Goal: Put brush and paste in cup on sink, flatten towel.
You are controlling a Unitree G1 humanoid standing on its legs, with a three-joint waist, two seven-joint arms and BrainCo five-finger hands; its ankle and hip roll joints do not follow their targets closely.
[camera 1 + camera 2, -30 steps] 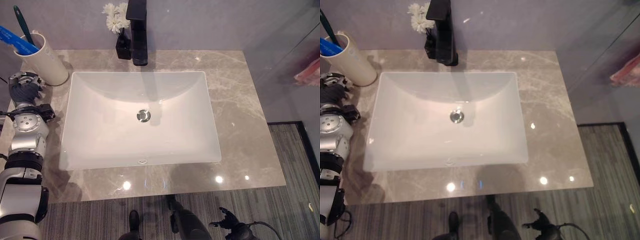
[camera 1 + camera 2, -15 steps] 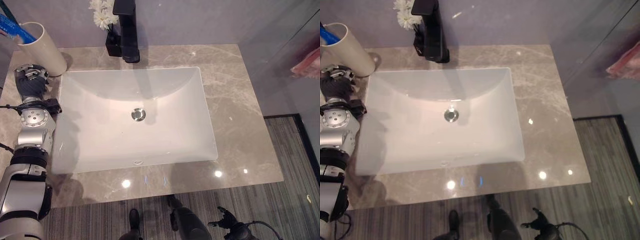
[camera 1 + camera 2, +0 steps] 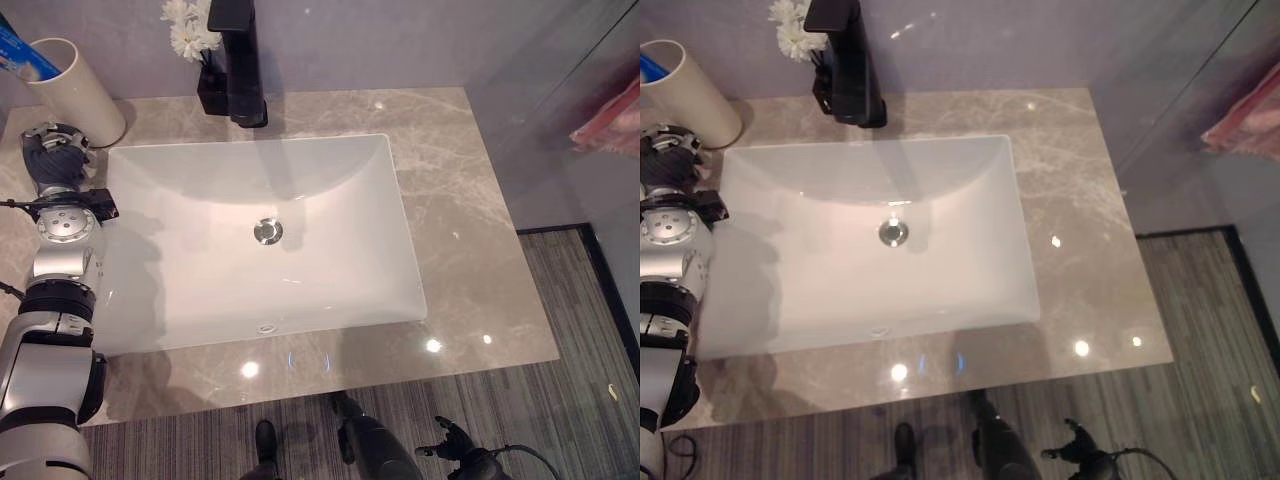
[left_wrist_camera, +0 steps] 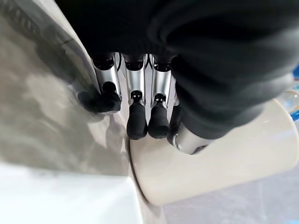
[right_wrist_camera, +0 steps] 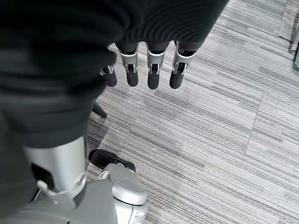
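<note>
Marble counter (image 3: 470,240) lies bare right of the basin (image 3: 300,290); left hand (image 3: 52,160), fingers curled closed, sits beside the cup (image 3: 75,90); right hand (image 5: 140,70) hangs loose-fingered above the floor (image 5: 224,140).

Things counted at the sink

There was one white sink (image 3: 340,290) set in one stone counter (image 3: 470,240). The sink had one round drain (image 3: 267,231). One black tap (image 3: 240,60) stood at the back, and one small black vase (image 3: 211,92) of white flowers (image 3: 185,28) stood just beside it. There was one cream cup (image 3: 72,88) at the back corner, with one blue tube (image 3: 25,55) poking out of it. One pink cloth (image 3: 608,122) hung off to the side. Two robot hands were there: one left hand (image 3: 55,158) by the cup and one right hand (image 3: 455,441) down low over the striped floor (image 3: 560,420).
</note>
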